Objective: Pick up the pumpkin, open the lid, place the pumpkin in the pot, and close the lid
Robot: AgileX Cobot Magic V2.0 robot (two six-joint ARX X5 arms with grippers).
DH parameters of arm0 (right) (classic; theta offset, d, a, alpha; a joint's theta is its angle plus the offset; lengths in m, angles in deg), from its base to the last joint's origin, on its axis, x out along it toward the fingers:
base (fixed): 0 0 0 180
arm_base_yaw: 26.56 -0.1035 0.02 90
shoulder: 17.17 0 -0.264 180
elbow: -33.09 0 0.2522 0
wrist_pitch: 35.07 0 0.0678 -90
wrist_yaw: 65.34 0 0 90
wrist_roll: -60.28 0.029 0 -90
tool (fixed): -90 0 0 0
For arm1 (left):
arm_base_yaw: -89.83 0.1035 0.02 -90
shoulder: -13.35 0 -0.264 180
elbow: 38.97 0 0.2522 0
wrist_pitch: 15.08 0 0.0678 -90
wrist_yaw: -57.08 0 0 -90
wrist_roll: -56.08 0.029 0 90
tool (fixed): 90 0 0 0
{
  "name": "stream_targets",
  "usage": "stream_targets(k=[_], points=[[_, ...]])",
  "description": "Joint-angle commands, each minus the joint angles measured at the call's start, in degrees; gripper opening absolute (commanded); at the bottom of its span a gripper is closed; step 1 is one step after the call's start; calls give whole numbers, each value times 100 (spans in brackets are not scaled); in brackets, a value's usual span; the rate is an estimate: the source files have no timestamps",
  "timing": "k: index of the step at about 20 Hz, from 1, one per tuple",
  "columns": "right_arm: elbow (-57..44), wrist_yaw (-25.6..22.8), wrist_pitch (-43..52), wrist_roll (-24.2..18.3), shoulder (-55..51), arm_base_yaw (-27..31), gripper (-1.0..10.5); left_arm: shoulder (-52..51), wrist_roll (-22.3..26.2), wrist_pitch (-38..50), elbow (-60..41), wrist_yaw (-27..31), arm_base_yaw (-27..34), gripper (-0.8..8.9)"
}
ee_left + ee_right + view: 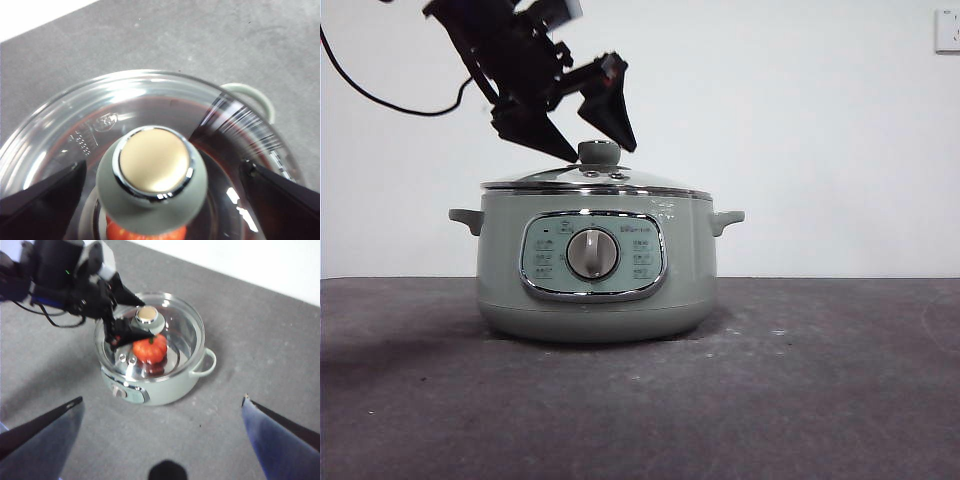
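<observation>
The sage-green pot (590,290) stands on the table with the glass lid (595,178) resting on it. The pumpkin (150,349) lies inside, seen orange-red through the glass, and a sliver of it shows in the left wrist view (125,232). My left gripper (603,152) is open, its jaws on either side of the lid's knob (152,172) and apart from it. My right gripper (162,399) is open and empty, high above the table, looking down on the pot (165,390) and the left gripper (127,320).
The dark grey table (820,400) stretches around the pot. A white wall stands behind, with a socket (947,30) at the top right. A black cable (380,100) hangs from the left arm. The pot's side handle (250,95) sticks out.
</observation>
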Motion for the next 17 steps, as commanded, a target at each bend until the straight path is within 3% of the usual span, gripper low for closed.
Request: stream_targets(k=[1, 4, 9, 13, 15, 17], points=[[4, 11, -92, 55, -9, -13, 597, -308, 24, -125, 17, -28, -15, 574], [4, 155, -267, 55, -9, -13, 596, -903, 24, -809, 17, -35, -15, 573], [4, 1047, -577, 55, 31, -13, 595, -2197, -131, -2590, 17, -81, -17, 565], [4, 1209, -935, 52, 131, -20, 593, -3198, -153, -3834, 17, -81, -17, 523], [4, 1211, -1034, 55, 157, -20, 490, -3567, -153, -4245, 17, -81, -17, 248], [4, 1211, -1034, 48, 160, -20, 214, -3832, -153, -4487, 17, -81, -17, -16]])
